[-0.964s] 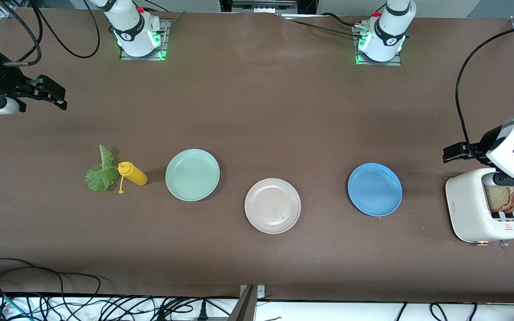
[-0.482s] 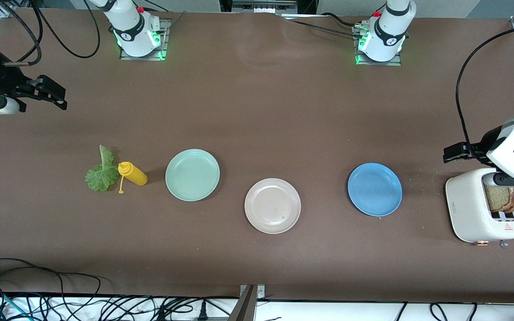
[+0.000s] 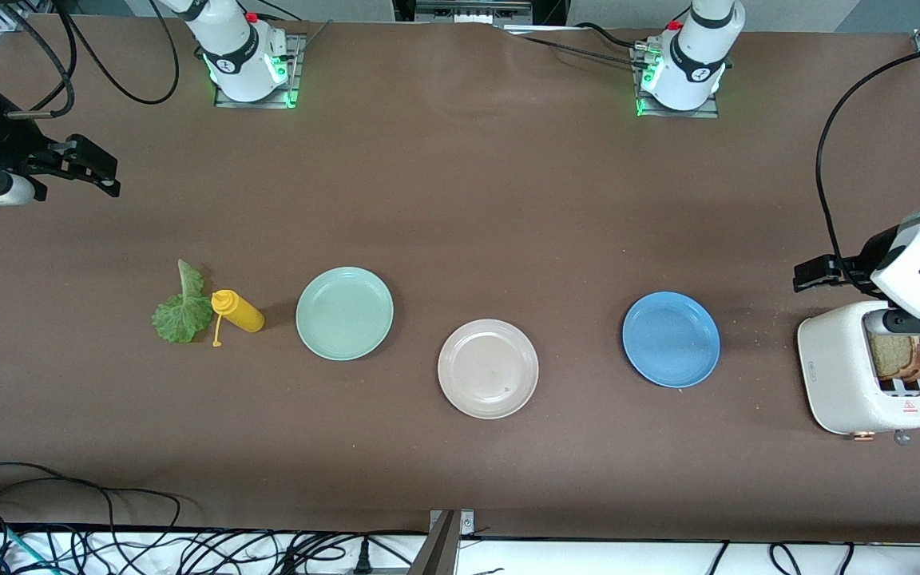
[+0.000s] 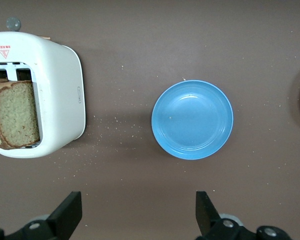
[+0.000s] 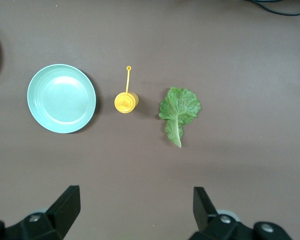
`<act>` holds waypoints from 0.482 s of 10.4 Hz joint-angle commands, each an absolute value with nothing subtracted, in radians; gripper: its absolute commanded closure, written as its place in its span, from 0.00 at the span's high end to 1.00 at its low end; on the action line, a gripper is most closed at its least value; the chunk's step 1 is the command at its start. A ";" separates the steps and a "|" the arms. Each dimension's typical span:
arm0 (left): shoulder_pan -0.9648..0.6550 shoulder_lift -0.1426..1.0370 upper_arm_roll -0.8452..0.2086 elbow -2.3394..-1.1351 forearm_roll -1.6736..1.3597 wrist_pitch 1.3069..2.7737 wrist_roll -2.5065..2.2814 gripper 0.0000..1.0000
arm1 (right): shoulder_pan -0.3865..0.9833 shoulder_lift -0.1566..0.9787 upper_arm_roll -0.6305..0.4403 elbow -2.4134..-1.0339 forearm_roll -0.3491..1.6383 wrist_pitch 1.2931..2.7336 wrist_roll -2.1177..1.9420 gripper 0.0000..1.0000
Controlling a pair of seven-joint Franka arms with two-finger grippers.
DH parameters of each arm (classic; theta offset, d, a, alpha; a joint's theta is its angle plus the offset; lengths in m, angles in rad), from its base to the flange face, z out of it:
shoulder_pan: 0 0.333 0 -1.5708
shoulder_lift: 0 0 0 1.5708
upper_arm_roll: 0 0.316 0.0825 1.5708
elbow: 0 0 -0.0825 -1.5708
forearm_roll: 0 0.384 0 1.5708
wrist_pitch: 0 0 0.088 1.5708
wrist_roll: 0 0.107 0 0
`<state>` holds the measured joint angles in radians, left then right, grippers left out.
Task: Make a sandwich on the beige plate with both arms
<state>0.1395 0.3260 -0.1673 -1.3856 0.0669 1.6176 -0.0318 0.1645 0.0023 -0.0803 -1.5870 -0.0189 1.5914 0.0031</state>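
Note:
The beige plate (image 3: pixel 488 368) lies bare near the table's middle, nearer the front camera than the other plates. Two slices of brown bread (image 3: pixel 903 355) (image 4: pixel 17 114) stand in a white toaster (image 3: pixel 843 383) (image 4: pixel 60 100) at the left arm's end. A green lettuce leaf (image 3: pixel 182 307) (image 5: pixel 179 109) lies flat toward the right arm's end. My left gripper (image 3: pixel 819 274) (image 4: pixel 139 210) hangs open and holds nothing, over the table beside the toaster. My right gripper (image 3: pixel 97 172) (image 5: pixel 135 207) is open too, holds nothing, and is up over the table's right-arm end.
A yellow squeeze bottle (image 3: pixel 238 311) (image 5: pixel 126 101) stands beside the lettuce. A mint-green plate (image 3: pixel 344 313) (image 5: pixel 61 98) sits between the bottle and the beige plate. A blue plate (image 3: pixel 671 339) (image 4: pixel 192 120) lies between the beige plate and the toaster. Crumbs dot the table near the toaster.

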 commanded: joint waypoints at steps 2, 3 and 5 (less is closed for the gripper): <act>0.146 0.314 -0.166 -1.401 0.058 1.620 -0.006 1.00 | 0.175 0.006 -0.084 -1.572 -0.029 1.583 0.009 1.00; 0.146 0.316 -0.166 -1.401 0.060 1.620 -0.006 1.00 | 0.175 0.008 -0.084 -1.572 -0.029 1.586 0.011 1.00; 0.146 0.314 -0.166 -1.405 0.058 1.620 -0.005 1.00 | 0.176 0.009 -0.084 -1.572 -0.028 1.583 0.011 1.00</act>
<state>0.1395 0.3262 -0.1670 -1.3881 0.0669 1.6176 -0.0317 0.1646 0.0046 -0.0803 -1.5870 -0.0189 1.5914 0.0031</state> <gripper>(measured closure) 0.000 0.000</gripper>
